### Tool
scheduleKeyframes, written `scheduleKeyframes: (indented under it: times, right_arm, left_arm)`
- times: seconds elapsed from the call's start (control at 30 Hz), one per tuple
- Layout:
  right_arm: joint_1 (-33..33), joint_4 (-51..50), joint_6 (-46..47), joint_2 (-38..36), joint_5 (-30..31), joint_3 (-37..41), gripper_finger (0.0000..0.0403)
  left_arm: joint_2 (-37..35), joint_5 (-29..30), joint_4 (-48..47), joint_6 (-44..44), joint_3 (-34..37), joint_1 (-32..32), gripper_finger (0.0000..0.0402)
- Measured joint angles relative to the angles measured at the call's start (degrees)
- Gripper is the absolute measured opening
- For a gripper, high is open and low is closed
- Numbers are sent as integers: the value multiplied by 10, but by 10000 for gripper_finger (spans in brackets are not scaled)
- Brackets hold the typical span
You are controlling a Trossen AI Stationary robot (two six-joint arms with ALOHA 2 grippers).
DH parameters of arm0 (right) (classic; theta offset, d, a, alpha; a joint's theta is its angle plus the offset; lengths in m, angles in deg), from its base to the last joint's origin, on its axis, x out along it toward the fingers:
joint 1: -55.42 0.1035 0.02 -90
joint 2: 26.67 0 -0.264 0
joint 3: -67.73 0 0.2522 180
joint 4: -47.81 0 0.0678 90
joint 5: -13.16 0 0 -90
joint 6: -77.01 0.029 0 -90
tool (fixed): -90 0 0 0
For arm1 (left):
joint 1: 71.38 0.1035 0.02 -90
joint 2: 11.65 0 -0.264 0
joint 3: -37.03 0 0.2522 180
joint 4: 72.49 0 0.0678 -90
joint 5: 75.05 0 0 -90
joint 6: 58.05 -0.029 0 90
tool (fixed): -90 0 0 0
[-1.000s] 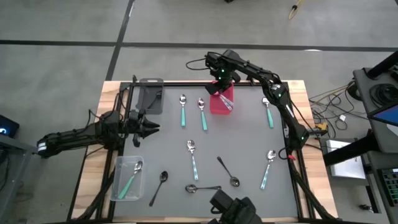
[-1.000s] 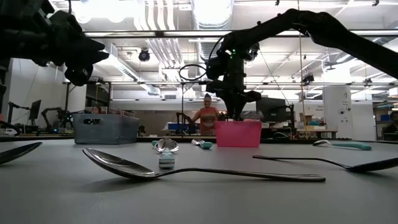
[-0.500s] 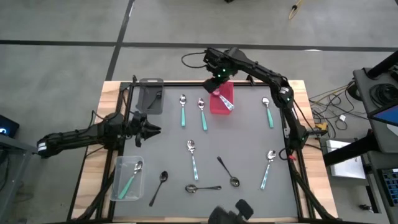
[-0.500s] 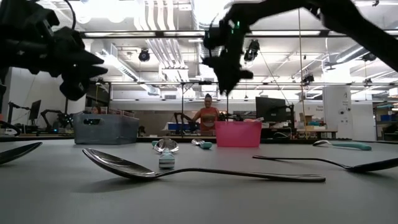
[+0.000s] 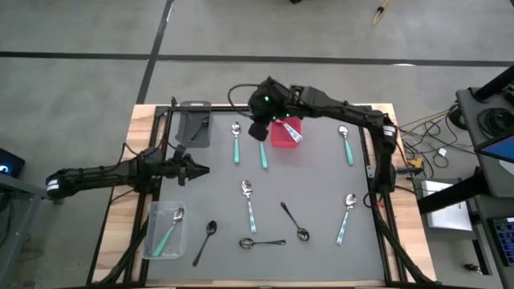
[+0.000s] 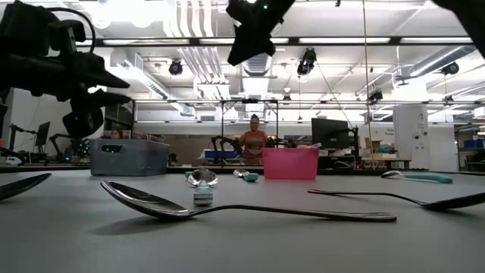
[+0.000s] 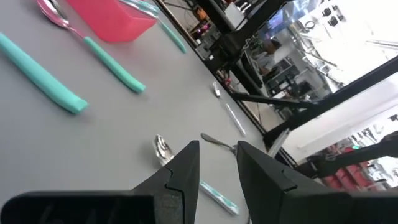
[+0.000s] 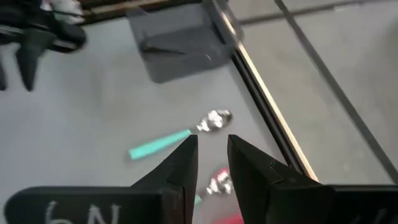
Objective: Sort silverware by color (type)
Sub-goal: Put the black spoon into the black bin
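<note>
Silverware lies scattered over the grey matte table [image 5: 321,201]: shiny-bowled spoons with smooth teal plastic handles [image 5: 236,144] near the far edge, slim all-dark metal spoons [image 5: 294,221] near the front edge. Your right gripper [image 5: 259,128] hovers beside the glossy red plastic bin [image 5: 281,135], jaws a narrow slit apart, holding nothing. Bring it down squarely over a teal handle, the easiest part to pinch. Your left gripper [image 5: 201,169] waits near the left edge, slightly parted, empty.

My right gripper [image 5: 259,131] now hangs empty, left of the red bin [image 5: 281,136] it stood over a second ago, above two teal spoons [image 5: 262,146], and higher, while my left gripper [image 5: 202,169] sits slightly lower.
</note>
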Motion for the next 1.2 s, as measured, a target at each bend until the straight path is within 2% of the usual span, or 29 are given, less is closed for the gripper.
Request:
scheduleKeyframes:
  times: [0.3,0.43,0.57,0.87,1.07,1.2]
  right_arm:
    - [17,246,-6,-104,0,261,77]
    - [27,348,-6,-138,0,351,73]
    - [38,410,-11,-167,0,413,70]
    - [41,434,-29,-193,0,437,70]
    - [43,417,-32,-193,0,439,68]
    - [43,409,-31,-194,0,440,68]
  left_arm:
    - [60,29,2,31,-64,-44,89]
    - [103,31,-5,67,-93,-79,89]
    - [159,57,-12,127,-120,-130,89]
    - [342,114,-28,161,-242,-248,89]
    - [456,119,-177,206,-347,-321,89]
    - [526,119,-236,245,-404,-356,89]
